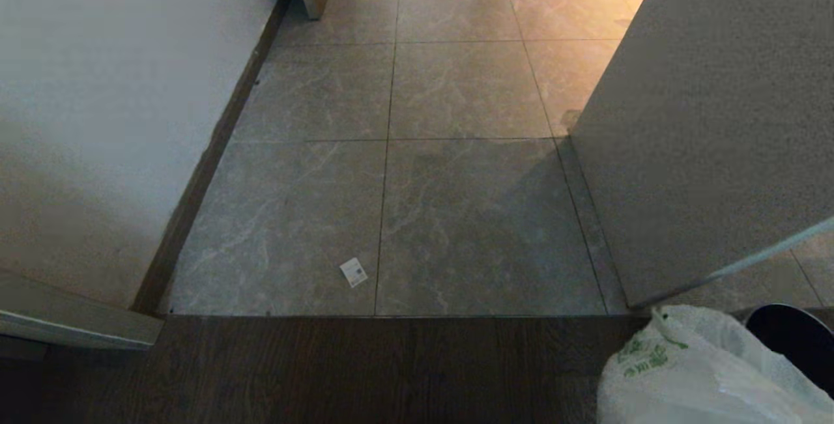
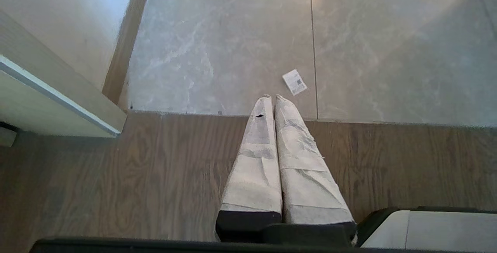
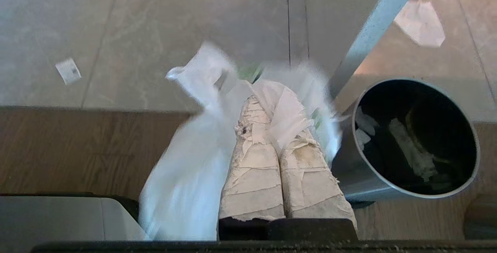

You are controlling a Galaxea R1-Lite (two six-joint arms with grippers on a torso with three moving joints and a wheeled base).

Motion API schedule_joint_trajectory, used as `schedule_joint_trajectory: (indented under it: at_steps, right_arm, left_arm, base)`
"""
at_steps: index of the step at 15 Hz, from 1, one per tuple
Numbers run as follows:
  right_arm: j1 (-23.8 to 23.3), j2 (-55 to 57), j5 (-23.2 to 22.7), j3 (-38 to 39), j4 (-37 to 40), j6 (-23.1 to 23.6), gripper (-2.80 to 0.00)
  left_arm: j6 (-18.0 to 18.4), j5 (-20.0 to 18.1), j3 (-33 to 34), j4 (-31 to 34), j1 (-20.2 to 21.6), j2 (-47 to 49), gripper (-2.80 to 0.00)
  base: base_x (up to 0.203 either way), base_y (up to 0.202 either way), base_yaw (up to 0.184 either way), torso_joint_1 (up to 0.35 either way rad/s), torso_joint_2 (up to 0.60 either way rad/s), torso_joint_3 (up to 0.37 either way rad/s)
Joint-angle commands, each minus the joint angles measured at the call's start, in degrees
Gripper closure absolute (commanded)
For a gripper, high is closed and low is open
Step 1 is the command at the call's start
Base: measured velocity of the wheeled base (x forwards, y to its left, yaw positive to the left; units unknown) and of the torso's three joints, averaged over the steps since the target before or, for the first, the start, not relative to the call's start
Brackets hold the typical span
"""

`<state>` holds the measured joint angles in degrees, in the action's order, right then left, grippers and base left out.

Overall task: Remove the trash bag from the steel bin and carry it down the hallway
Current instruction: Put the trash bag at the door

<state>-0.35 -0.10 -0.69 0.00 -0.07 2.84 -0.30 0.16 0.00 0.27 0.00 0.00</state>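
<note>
The white trash bag (image 3: 186,167) with green printing hangs beside the steel bin, and my right gripper (image 3: 271,103) is shut on its bunched top. In the head view the trash bag (image 1: 690,372) fills the bottom right corner. The steel bin (image 3: 357,183) stands on the wood floor just beside the bag, its dark inside holding a few scraps; only its dark rim (image 1: 791,339) shows in the head view. The hallway (image 1: 456,85) of glossy beige tiles runs ahead. My left gripper (image 2: 273,97) is shut on nothing, parked above the wood floor near the tile edge.
An open door (image 1: 704,131) juts in on the right, its edge (image 3: 372,31) beside the bin. A wall with dark baseboard (image 1: 208,150) lines the left. A small paper label (image 1: 353,272) lies on the tiles, and a paper scrap (image 3: 421,23) beyond the door.
</note>
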Motion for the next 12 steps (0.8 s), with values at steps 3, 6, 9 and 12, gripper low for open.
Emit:
schedule_joint_trajectory:
  at_steps: [3,6,9,12]
  right_arm:
    - [0.0,0.1,-0.02,0.0,-0.01,0.06,0.0]
    - [0.0,0.1,-0.02,0.0,-0.01,0.06,0.0]
    - [0.0,0.1,-0.02,0.0,-0.01,0.06,0.0]
    - [0.0,0.1,-0.02,0.0,-0.01,0.06,0.0]
  left_arm:
    - [-0.05,0.1,0.0,0.0,0.0,0.0,0.0]
    - [-0.2,0.11,0.02,0.0,0.0,0.0,0.0]
    - [-0.13,0.11,0.0,0.0,0.0,0.0,0.0]
    - [-0.22,0.06,0.03,0.0,0.0,0.0,0.0]
  base:
    - [0.0,0.0,0.0,0.001,0.0,0.19]
    - [0.0,0.0,0.0,0.005,0.0,0.205]
    - [0.0,0.0,0.0,0.006,0.0,0.212]
    - [0.0,0.0,0.0,0.003,0.0,0.212]
